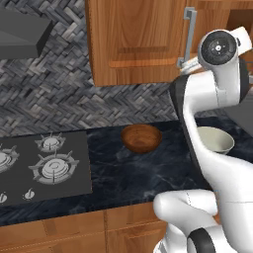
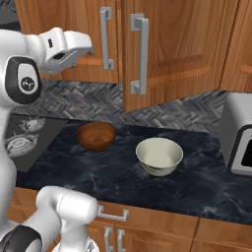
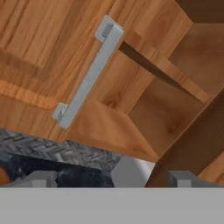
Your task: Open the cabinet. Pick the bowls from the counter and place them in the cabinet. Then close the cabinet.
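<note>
Up by the cabinet (image 2: 147, 44) my end effector (image 2: 66, 51) hangs wide open, holding nothing; the right door stands ajar. Both bowls, wooden (image 2: 96, 135) and cream (image 2: 159, 155), wait on the counter (image 2: 123, 172). Next, I judge, swing the door wider.

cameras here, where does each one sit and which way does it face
Left base view: behind the arm on its left, looking forward and down at the counter, hob, wooden bowl and cabinet; the white arm rises at lower right.
Right base view: behind on the right, same counter, with the cream bowl and a cabinet door standing ajar; the arm rises at left.
Hand view: on the hand, tilted up at a door handle and the open cabinet; pincer tips at the bottom, open.
Both base views share bowls, counter, cabinet.
</note>
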